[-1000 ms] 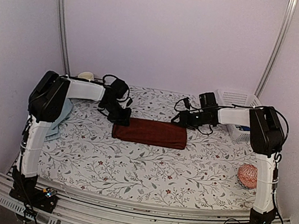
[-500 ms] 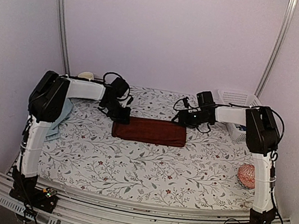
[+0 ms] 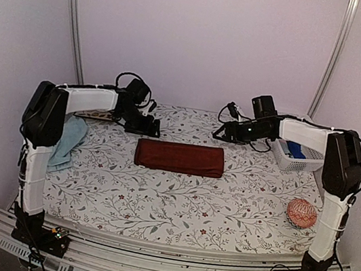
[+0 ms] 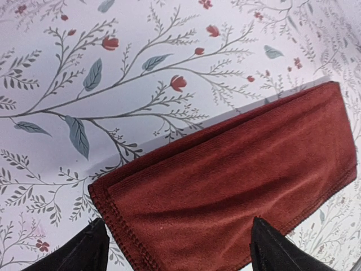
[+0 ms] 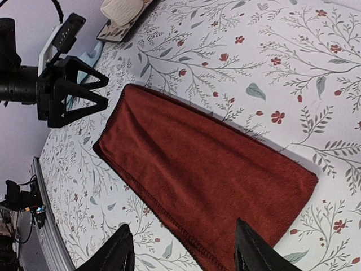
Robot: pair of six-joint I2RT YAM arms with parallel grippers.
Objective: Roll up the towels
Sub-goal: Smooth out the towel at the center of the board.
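The dark maroon towel (image 3: 180, 157) lies flat, folded into a long band, at the middle of the table. It fills much of the left wrist view (image 4: 237, 180) and the right wrist view (image 5: 203, 164). My left gripper (image 3: 148, 129) hovers open just behind its left end, its fingertips (image 4: 84, 251) wide apart and holding nothing. Behind the towel's right end my right gripper (image 3: 223, 132) hangs open and empty, one fingertip (image 5: 254, 248) over the cloth. The pale blue towel (image 3: 68, 142) lies crumpled at the left edge, under the left arm.
A white basket (image 3: 297, 161) with a small bright blue object (image 3: 294, 150) stands at the back right. An orange-pink patterned ball (image 3: 301, 213) rests near the right edge. A cream object (image 5: 121, 11) on a dark board sits at the back left corner.
The left gripper opened and let go of the maroon towel's left end. Both grippers lifted and drew back toward the far side. The towel stays flat.
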